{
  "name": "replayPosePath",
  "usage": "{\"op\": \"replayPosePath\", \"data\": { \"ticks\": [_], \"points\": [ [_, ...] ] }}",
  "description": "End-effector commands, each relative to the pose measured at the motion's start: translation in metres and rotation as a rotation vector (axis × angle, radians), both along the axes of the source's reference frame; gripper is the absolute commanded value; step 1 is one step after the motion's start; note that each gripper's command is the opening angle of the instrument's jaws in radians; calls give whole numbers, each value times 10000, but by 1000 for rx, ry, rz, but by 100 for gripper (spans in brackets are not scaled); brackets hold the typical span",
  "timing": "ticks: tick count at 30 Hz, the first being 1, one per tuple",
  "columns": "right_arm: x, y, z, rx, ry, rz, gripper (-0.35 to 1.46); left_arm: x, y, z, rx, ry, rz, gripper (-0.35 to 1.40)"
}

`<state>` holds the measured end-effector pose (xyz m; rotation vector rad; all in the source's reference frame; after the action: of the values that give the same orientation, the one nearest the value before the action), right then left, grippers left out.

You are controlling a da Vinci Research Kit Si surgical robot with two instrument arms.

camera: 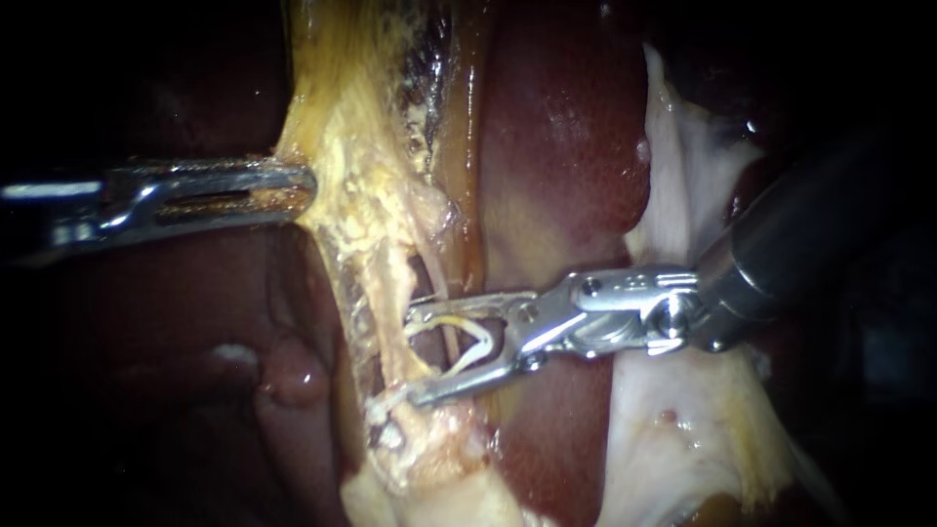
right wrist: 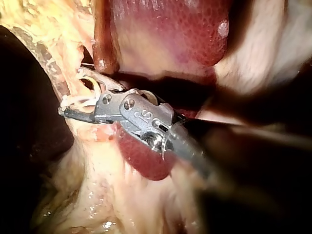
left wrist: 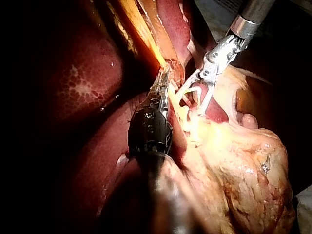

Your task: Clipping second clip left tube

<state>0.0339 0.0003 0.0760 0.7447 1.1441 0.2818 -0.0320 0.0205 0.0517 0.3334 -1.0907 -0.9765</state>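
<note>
**A:** How will the pale yellow, cord-like left tube (camera: 392, 303) handle?

**B:** I judge it soft, wet, slippery and light, and easy to tear (it is only a thin strand). I would not pull on it. The hold should go across its bare middle part, not on the lumpy tissue at its ends.

**A:** Where does it lie?

**B:** Just beside the dark red, glossy liver (camera: 561, 185), on the liver's side toward the left instrument. Its long axis runs along the liver's edge, and one end joins the yellow fatty tissue (camera: 342, 146).

**A:** And the pincers?

**B:** The silver pincer of the right instrument (camera: 418, 353) comes across the liver, nearly at a right angle to the tube. Its halves stand wide apart and carry a pale V-shaped clip (camera: 485, 337) seated against both. The tips are at the tube, which is not yet squeezed. The slim metal pincer of the left instrument (camera: 298, 190), across the tube from the liver, is closed on the fatty tissue.
</note>
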Motion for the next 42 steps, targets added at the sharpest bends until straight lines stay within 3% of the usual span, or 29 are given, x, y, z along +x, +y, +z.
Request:
{"op": "replayPosePath", "data": {
  "ticks": [1,10,14,19,24,35,42],
  "points": [
    [1,-2,0,5,10,-3,56,0,0,0,0,0,0,-35],
    [13,-5,4,58,53,-24,55,0,0,1,-1,0,0,-35],
    [15,-2,9,58,45,-13,55,0,0,1,-1,0,0,-35],
    [9,5,17,56,22,29,56,2,-1,-2,0,0,1,-35],
    [0,9,18,55,4,42,57,7,0,-10,0,-2,-6,-35],
    [-2,13,17,53,-5,47,58,11,1,-15,0,-3,-8,-35],
    [7,7,21,60,-2,37,58,9,0,-16,-1,-4,-11,-35]
  ]
}}
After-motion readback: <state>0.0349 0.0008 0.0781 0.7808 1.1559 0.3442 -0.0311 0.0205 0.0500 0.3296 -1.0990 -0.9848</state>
